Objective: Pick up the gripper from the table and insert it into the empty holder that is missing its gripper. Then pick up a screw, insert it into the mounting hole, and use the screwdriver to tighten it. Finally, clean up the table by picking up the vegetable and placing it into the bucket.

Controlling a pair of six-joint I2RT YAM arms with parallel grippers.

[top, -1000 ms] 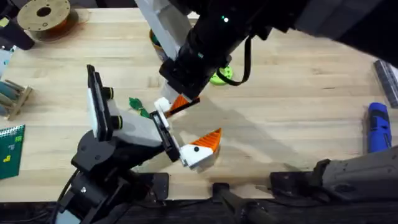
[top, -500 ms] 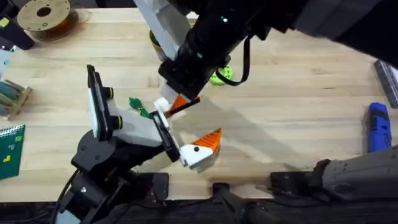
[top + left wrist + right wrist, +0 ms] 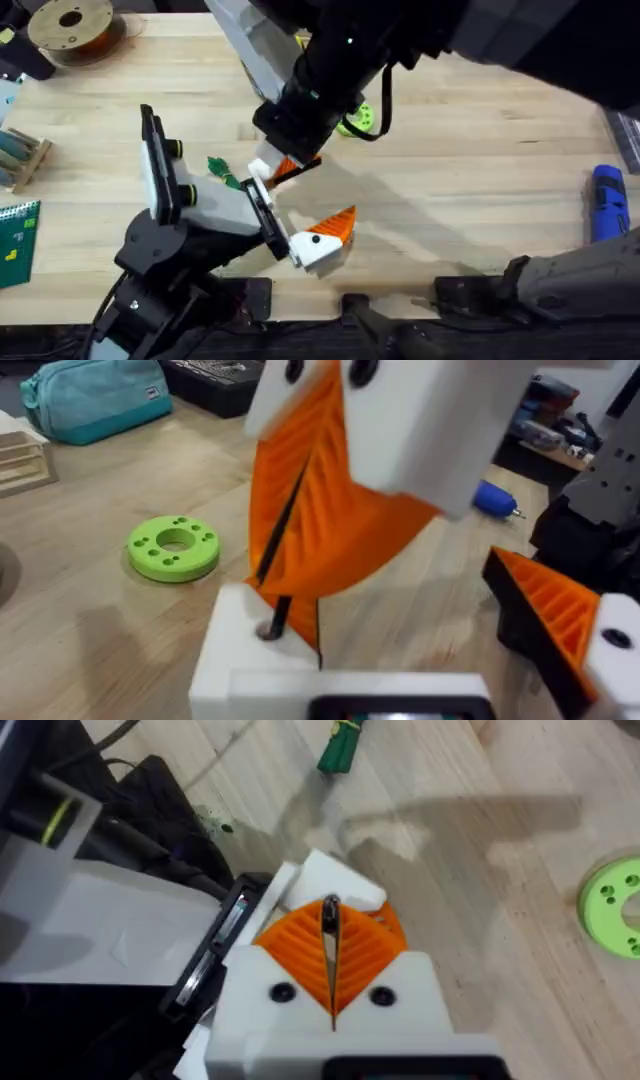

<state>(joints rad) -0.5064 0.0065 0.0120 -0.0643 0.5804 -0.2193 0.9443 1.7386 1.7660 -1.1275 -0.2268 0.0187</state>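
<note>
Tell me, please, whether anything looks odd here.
Yes: the left hand looks unfinished; each finger carries an orange pad, but one is not yet screwed tight in its white holder, where the right hand holds a screw.

Bench count: seven kinds tallied, six of them single items; orange pads number four.

One screwdriver (image 3: 607, 203) at the bench's right edge. One vegetable (image 3: 222, 170) left of the bench's middle. One lime-green ring (image 3: 356, 121) toward the far edge. One brown filament spool (image 3: 70, 25) at the far left corner. One wooden rack (image 3: 20, 155) and one green notebook, both at the left edge. Orange ribbed pads: two (image 3: 300, 955) on the right gripper (image 3: 285, 168), pressed together on one thin dark pin (image 3: 330, 915); two (image 3: 338, 226) on the left gripper (image 3: 293, 205), whose jaws stand apart.
</note>
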